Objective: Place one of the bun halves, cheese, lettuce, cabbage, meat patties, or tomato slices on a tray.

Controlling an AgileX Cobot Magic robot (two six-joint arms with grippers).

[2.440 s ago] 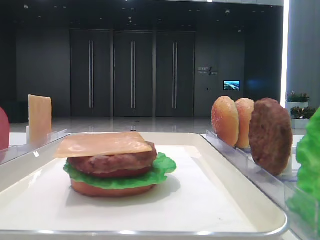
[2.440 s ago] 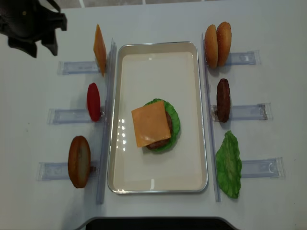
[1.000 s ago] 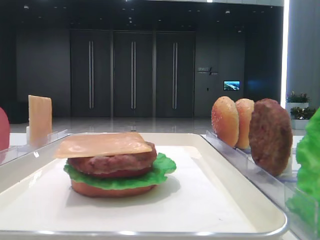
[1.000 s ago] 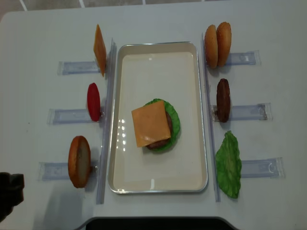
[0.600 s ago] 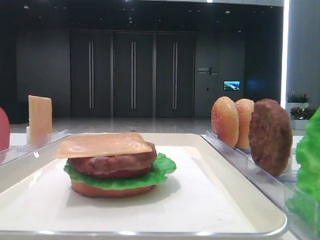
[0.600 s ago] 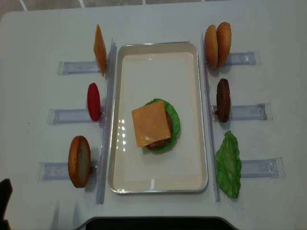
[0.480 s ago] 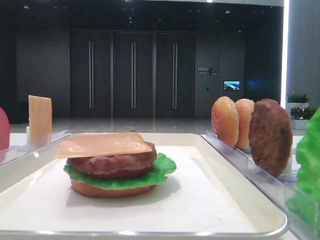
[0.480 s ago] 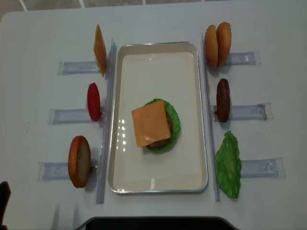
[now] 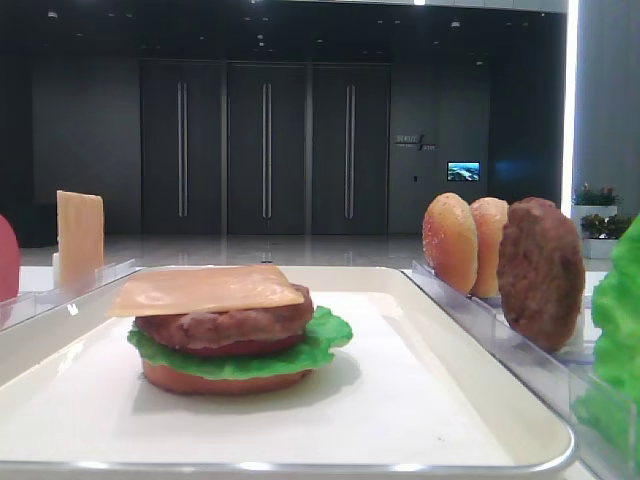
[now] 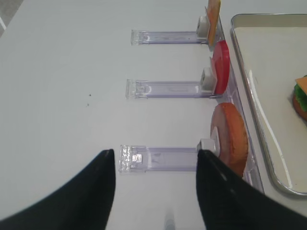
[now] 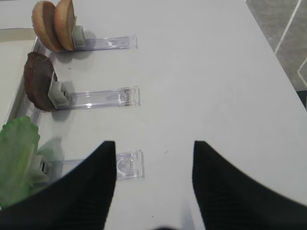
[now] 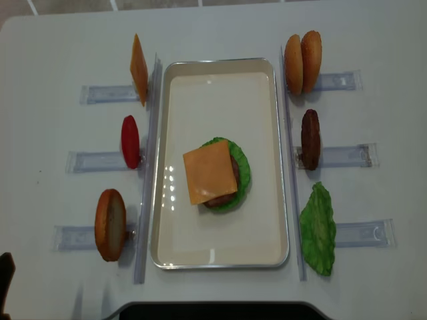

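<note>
On the white surface (image 12: pixel 220 30) the tray (image 12: pixel 267 160) lies lengthwise in the middle. A stack sits on its liner toward the near end: a bun half at the bottom, lettuce (image 12: pixel 242 167) above it, a red slice and then a patty (image 9: pixel 225 325) on that, and a square of cheese (image 12: pixel 210 172) lying flat on top, one corner overhanging the stack on the left.

Clear holders (image 12: pixel 93 162) run along both long sides of the tray. By the left edge of the tray, from far to near, stand a second cheese slice (image 12: pixel 139 69) on edge, a tomato slice (image 12: pixel 130 141) on edge, and a bun half (image 12: pixel 110 224) on edge. By the right edge, from far to near, stand two bun halves (image 12: pixel 302 62) touching each other, a patty (image 12: pixel 310 139) on edge, and a loose lettuce leaf (image 12: pixel 318 229) leaning at the near holder.

The left claw (image 10: pixel 156 184) hangs over the near left part of the surface, its fingers spread wide with nothing between them; the nearest left holder and its bun half lie just ahead of it. A sliver of it shows at the near left corner in the overhead view.

The right claw (image 11: pixel 153 179) hangs over the near right part of the surface, fingers likewise spread and empty, above the end of the holder that carries the lettuce leaf.
</note>
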